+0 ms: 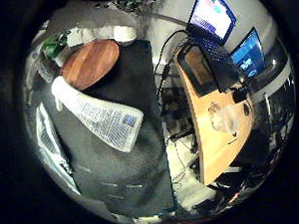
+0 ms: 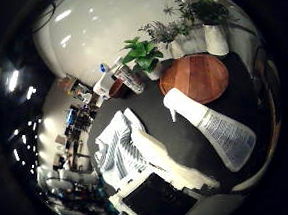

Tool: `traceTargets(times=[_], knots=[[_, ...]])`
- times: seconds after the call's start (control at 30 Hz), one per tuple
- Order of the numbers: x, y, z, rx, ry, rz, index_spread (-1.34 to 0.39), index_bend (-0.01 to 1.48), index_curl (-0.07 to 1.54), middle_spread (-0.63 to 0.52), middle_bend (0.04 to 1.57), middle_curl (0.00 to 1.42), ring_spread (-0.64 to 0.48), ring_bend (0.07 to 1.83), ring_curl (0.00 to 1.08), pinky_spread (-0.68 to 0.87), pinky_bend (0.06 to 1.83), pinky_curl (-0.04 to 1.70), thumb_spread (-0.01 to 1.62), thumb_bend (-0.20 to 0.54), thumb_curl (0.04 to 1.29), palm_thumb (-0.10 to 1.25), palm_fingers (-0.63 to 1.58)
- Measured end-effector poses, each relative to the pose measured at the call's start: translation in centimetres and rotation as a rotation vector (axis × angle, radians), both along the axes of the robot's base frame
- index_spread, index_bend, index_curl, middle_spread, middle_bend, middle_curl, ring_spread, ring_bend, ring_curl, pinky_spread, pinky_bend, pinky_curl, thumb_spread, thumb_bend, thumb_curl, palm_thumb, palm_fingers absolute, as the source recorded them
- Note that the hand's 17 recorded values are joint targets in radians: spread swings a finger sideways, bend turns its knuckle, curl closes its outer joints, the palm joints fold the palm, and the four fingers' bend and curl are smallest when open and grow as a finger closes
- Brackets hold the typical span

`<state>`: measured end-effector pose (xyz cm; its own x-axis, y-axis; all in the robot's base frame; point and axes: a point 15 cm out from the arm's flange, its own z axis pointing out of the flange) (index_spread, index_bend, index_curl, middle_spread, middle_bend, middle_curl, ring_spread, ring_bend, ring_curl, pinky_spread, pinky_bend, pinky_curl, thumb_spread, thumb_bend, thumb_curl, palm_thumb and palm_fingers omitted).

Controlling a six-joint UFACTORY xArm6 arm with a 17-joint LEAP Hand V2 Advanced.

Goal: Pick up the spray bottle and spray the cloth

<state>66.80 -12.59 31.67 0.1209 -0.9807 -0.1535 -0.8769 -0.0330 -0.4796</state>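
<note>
A white spray bottle (image 2: 213,125) with a printed label lies on its side on a dark mat (image 1: 127,177), its nozzle end towards a round wooden board (image 2: 196,76). A white cloth with grey stripes (image 2: 112,155) lies crumpled on the same mat, beside the bottle. My right hand (image 2: 163,184) hangs above the mat, clear of both, and white and black parts of it reach in over the cloth's edge. The fingers look straight and hold nothing.
Beyond the board stand potted green plants (image 2: 143,55), white pots and a small bottle (image 2: 128,78). Past the mat's edge is a curved wooden desk (image 1: 215,139) with two lit laptops (image 1: 210,19) and a clear cup.
</note>
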Motion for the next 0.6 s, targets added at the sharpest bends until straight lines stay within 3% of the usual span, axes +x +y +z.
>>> traceTargets(times=[0.47,0.53,0.57,0.6], knots=[[1.8,1.7,-10.8,-0.013,0.097,0.016,-0.32,0.17,0.3,0.0,0.22,0.33,0.21,0.63,0.15,0.59,1.18,0.0,0.94,-0.03,0.37,0.41,0.45],[2.1,1.4,-11.5,-0.016,0.094,0.007,-0.36,0.17,0.29,-0.06,0.27,0.33,0.09,0.75,0.17,0.53,1.17,-0.01,0.94,-0.004,0.39,0.49,0.62],[2.3,1.2,-11.5,-0.018,0.085,-0.001,-0.43,0.2,0.29,-0.17,0.37,0.36,-0.09,0.91,0.2,0.39,1.11,-0.03,0.95,0.015,0.41,0.59,0.85],[2.6,0.9,-11.5,-0.018,0.072,-0.017,-0.47,0.18,0.29,-0.25,0.46,0.38,-0.21,0.98,0.22,0.19,1.11,-0.02,0.95,0.042,0.43,0.68,1.05]])
